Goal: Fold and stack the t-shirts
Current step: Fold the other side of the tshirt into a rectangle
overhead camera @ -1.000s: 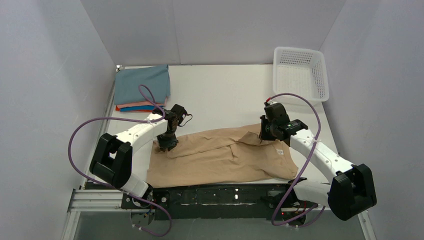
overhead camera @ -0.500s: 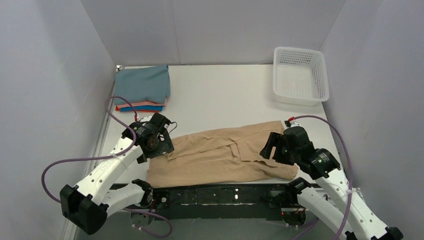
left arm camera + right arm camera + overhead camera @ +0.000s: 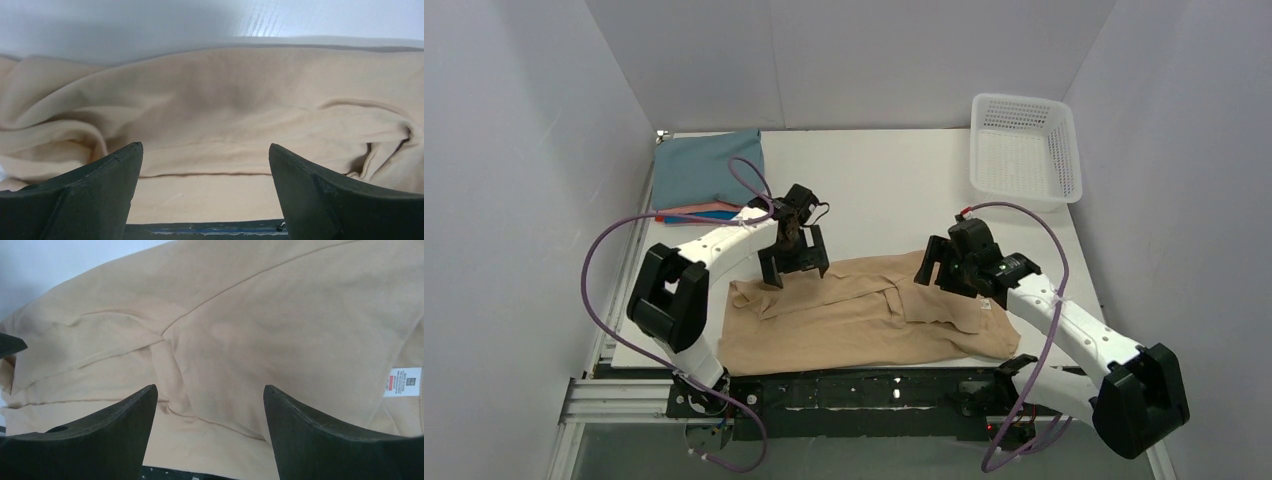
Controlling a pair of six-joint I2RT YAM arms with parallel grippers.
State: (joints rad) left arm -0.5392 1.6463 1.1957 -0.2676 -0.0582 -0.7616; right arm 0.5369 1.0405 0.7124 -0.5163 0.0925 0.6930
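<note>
White table [image 3: 874, 190] holds tan t-shirt [image 3: 854, 325] lengthwise left-to-right, neck label [image 3: 985, 303] rightward.

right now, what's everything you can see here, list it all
tan shirt: one, beige, partly folded, near middle of the table
label: one, white with a red strip, on the tan shirt's neck
folded shirts: one stack, grey-blue on top, salmon and blue edges beneath, far left corner
basket: one, white plastic, far right corner
table: one, white
cables: two, purple, one along each arm
left gripper: open, above the shirt's left part
right gripper: open, above its right part
</note>
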